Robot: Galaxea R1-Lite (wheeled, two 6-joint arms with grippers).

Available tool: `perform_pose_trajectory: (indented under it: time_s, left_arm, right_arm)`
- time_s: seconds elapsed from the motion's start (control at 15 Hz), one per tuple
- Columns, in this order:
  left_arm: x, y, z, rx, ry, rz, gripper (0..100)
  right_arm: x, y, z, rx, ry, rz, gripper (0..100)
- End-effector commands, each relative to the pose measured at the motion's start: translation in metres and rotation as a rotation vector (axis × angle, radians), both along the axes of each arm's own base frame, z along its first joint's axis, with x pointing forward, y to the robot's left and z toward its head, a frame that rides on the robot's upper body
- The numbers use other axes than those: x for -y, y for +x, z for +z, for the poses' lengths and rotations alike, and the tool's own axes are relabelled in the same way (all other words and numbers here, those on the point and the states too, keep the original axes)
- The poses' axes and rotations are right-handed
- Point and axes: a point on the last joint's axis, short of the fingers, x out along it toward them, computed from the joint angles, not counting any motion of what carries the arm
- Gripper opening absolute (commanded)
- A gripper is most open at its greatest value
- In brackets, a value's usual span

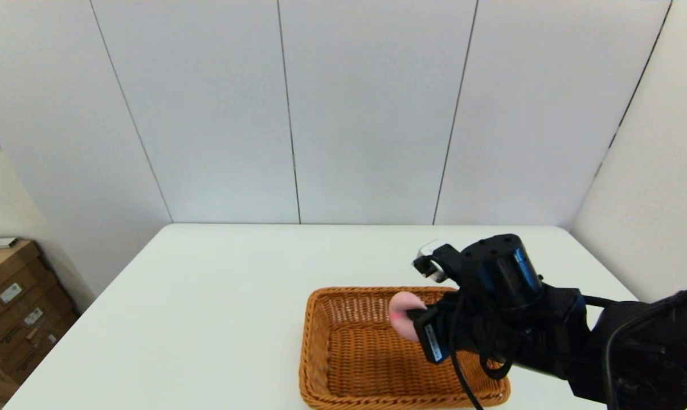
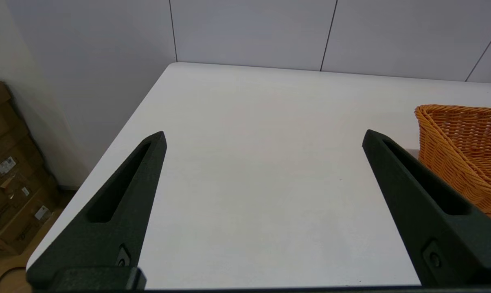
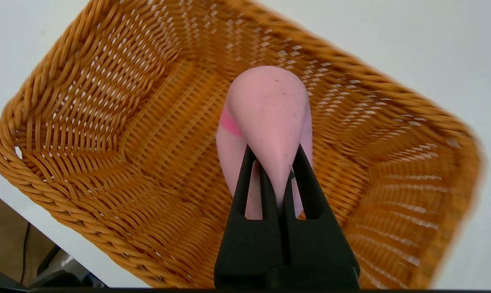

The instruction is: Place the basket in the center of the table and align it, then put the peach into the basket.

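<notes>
A: If the right gripper (image 3: 276,160) lets go from this height, the peach (image 3: 266,122) could bounce or roll against the wicker basket (image 1: 349,353) wall; the fingers pinch its soft middle.

B: Anything in the basket yet?

A: Nothing; the peach hangs above its floor. The left gripper (image 2: 264,138) waits spread wide over the white table (image 2: 249,162), beside the basket.

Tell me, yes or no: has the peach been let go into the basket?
No: the right gripper is shut on the peach, holding it above the basket.
</notes>
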Motion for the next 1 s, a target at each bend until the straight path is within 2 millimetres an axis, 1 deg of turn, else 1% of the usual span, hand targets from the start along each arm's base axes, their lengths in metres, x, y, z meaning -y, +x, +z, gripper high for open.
perform_pose_trajectory:
  time_s: [0.07, 0.27, 0.4, 0.47, 0.53, 0.67, 0.8, 0.93, 1.0]
  left_arm:
    - [0.000, 0.000, 0.000, 0.000, -0.001, 0.001, 100]
    - [0.000, 0.000, 0.000, 0.000, -0.001, 0.001, 100]
    - [0.000, 0.000, 0.000, 0.000, -0.001, 0.001, 100]
    - [0.000, 0.000, 0.000, 0.000, -0.001, 0.001, 100]
    - [0.000, 0.000, 0.000, 0.000, -0.001, 0.001, 100]
    - [0.000, 0.000, 0.000, 0.000, -0.001, 0.001, 100]
    - [0.000, 0.000, 0.000, 0.000, -0.001, 0.001, 100]
    - [0.000, 0.000, 0.000, 0.000, -0.001, 0.001, 100]
    - [0.000, 0.000, 0.000, 0.000, -0.001, 0.001, 100]
  right_arm:
    - [-0.008, 0.006, -0.015, -0.035, -0.021, 0.003, 100]
    - [-0.003, 0.005, -0.001, 0.000, 0.016, -0.013, 100]
    - [0.008, 0.004, 0.013, 0.042, 0.052, -0.040, 100]
    - [0.016, 0.001, 0.022, 0.065, 0.070, -0.055, 100]
    - [0.027, -0.005, 0.040, 0.114, 0.105, -0.076, 100]
    - [0.051, -0.021, 0.071, 0.203, 0.163, -0.115, 100]
    - [0.072, -0.046, 0.091, 0.262, 0.184, -0.138, 100]
    - [0.099, -0.074, 0.109, 0.344, 0.151, -0.213, 100]
    - [0.115, -0.092, 0.120, 0.399, 0.162, -0.248, 100]
